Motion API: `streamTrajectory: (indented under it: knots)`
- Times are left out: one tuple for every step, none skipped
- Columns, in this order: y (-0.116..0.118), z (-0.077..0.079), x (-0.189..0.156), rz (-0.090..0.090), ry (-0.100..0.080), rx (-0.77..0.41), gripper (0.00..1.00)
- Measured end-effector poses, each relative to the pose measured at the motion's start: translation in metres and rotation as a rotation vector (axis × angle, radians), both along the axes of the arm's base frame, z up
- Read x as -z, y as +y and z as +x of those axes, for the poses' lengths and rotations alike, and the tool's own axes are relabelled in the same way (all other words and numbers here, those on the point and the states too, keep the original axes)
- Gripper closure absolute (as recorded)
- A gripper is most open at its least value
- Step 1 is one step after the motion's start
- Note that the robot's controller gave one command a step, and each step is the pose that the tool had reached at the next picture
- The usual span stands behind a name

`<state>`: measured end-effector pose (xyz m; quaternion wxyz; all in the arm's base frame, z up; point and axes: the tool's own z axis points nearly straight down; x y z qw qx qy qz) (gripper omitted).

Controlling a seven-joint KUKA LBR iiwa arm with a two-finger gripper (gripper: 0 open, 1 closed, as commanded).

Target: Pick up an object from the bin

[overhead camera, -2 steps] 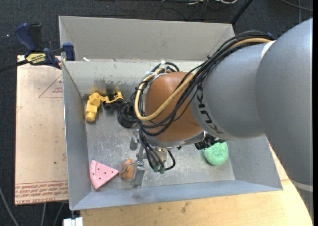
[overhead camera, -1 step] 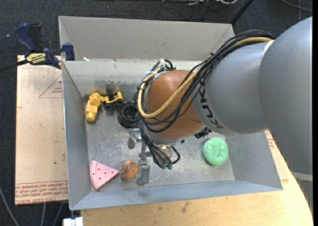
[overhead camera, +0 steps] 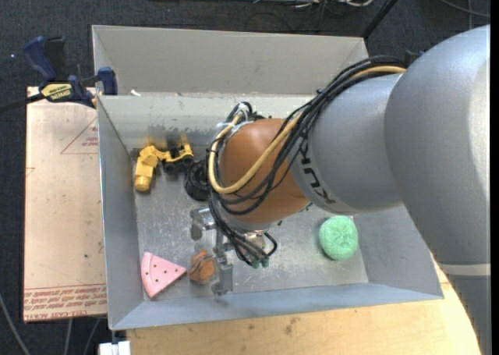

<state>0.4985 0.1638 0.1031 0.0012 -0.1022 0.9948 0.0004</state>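
My gripper (overhead camera: 221,274) reaches down near the bin's front wall, left of the middle, below the orange cover. A small round brown-orange thing (overhead camera: 202,267) lies on the floor right against the gripper's left side. Whether it is gripped I cannot tell. A pink wedge with dark dots (overhead camera: 159,274) lies just left of it, in the front left corner.
A yellow toy digger (overhead camera: 157,162) lies at the back left, with a black thing (overhead camera: 195,180) beside it, partly under the arm's cover. A fuzzy green ball (overhead camera: 338,238) rests at the right. The arm hides the bin's middle.
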Motion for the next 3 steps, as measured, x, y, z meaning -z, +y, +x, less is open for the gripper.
streamTrajectory:
  knots:
    - [-0.001, 0.02, 0.033, 0.002, 0.001, 0.39, 1.0]
    - [-0.001, 0.02, 0.033, 0.002, 0.001, 0.39, 1.0]
    - [-0.034, 0.046, -0.113, 0.001, 0.0, 0.361, 1.0]
